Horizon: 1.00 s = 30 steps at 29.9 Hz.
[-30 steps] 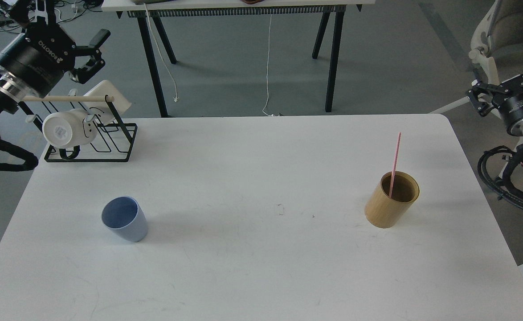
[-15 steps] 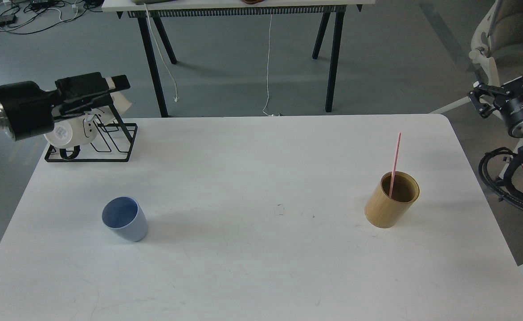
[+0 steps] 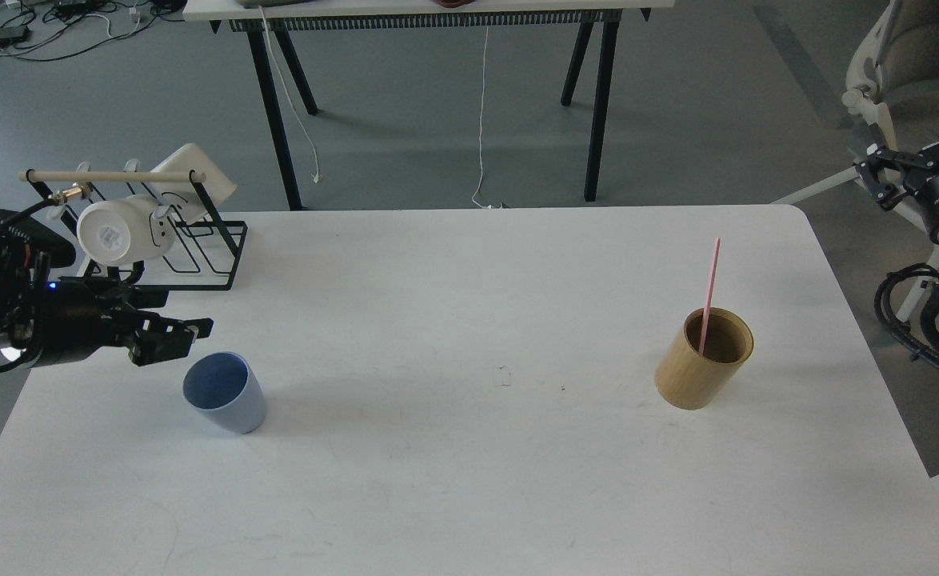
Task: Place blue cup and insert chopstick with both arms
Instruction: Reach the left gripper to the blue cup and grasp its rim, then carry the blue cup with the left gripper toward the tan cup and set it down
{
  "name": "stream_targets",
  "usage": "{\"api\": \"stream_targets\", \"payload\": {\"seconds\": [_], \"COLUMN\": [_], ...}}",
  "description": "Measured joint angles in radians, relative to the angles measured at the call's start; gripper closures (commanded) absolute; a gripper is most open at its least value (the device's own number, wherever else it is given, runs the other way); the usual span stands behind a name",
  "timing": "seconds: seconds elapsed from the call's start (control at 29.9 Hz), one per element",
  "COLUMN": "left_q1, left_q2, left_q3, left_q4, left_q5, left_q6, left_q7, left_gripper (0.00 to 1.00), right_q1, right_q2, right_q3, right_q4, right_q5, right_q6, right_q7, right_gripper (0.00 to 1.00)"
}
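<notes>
The left gripper (image 3: 185, 334) hangs beside the blue cup (image 3: 224, 393), whether parted I cannot tell; the chopstick (image 3: 709, 294) stands in the tan holder (image 3: 704, 359); a low sideways approach could topple the cup.

Even, soft daylight-like lighting fills the scene, bright without harsh glare. The white table (image 3: 469, 480) reads slightly grey-blue (a cool cast overall). The blue cup (image 3: 224, 392) and the tan holder (image 3: 703, 359) throw faint, diffuse shadows to their right. Focus is sharp at the centre; the left gripper (image 3: 185, 334) looks slightly smeared and dark, with fine detail lost
</notes>
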Motion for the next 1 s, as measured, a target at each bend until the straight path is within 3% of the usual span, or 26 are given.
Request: {"api": "stream_targets", "payload": {"seconds": [0.27, 0.43, 0.53, 0.57, 1.0], "left_q1": [0.033, 0.063, 0.074, 0.075, 0.051], "left_q2": [-0.047, -0.088, -0.101, -0.104, -0.113], "left_q3": [0.015, 0.015, 0.015, 0.014, 0.002], "left_q4": [0.016, 0.037, 0.049, 0.052, 0.049], "left_q5": [0.091, 0.175, 0.196, 0.198, 0.195], "left_q6": [0.016, 0.015, 0.014, 0.012, -0.014], "left_q7": [0.011, 0.013, 0.012, 0.011, -0.006], "left_gripper": [0.45, 0.67, 0.89, 0.93, 0.97], "right_q1": [-0.012, -0.014, -0.014, -0.014, -0.014], "right_q2": [0.000, 0.000, 0.000, 0.000, 0.004], "right_q3": [0.003, 0.007, 0.010, 0.011, 0.016], "right_q4": [-0.002, -0.004, -0.008, -0.009, -0.014], "right_q5": [0.001, 0.001, 0.001, 0.001, 0.000], "right_q6": [0.000, 0.000, 0.000, 0.000, 0.000], "right_q7": [0.001, 0.002, 0.002, 0.002, 0.002], "right_gripper": [0.01, 0.01, 0.01, 0.01, 0.01]}}
